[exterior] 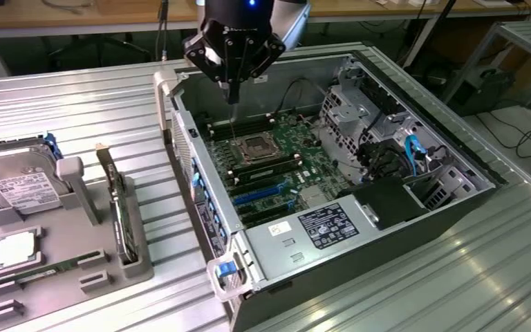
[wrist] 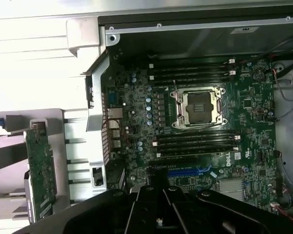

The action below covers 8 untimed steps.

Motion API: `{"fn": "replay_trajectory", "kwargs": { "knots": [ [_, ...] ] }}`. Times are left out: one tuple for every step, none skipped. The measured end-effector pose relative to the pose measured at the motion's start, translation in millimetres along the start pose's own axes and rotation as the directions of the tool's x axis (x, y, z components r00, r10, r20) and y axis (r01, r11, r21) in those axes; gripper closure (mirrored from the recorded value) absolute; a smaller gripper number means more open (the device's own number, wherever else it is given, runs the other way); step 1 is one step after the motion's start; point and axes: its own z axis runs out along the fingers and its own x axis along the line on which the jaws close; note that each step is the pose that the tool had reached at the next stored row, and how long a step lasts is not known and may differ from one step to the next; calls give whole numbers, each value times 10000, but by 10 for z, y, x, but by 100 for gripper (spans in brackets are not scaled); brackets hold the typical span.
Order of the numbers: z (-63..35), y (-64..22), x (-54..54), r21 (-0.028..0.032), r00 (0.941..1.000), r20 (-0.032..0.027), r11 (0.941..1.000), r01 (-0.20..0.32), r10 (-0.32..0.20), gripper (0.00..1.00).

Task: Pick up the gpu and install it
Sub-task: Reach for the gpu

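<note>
Exterior view: the gripper (exterior: 233,93) hangs over the open computer case (exterior: 180,142), fingers pinched together, nothing in them. The gpu (exterior: 122,211) stands on edge in a gray holder (exterior: 79,200) on the surface (exterior: 81,104), at the exterior view's left of the case.

Wrist view: the gripper (wrist: 158,197) looks down on the motherboard (wrist: 244,161), and the gpu (wrist: 39,170) sits outside the case wall.

— What sort of place is it?
— A lab or workshop. An open PC (exterior: 386,266) lies under the pincer (exterior: 232,97) on a ribbed metal table (exterior: 81,104). Wooden benches (exterior: 81,14) and loose cables (exterior: 524,135) are beyond it.
</note>
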Motion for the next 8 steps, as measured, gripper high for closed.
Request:
{"fn": "replay_trajectory", "kwargs": {
  "knots": [
    [0,-1,8,0,10000,1,10000,0,0,89],
    [0,-2,15,-1,10000,1,10000,0,0,89],
    [-1,-3,22,1,10000,0,10000,-1,1,89],
    [-1,-3,29,0,10000,0,10000,0,0,89],
    [-1,-4,34,0,10000,0,10000,-1,1,89],
    [-1,-5,40,0,10000,0,10000,0,0,89],
    [-1,-7,50,0,10000,0,10000,0,0,89],
    [-2,-9,63,0,10000,0,10000,0,0,89]
  ]
}}
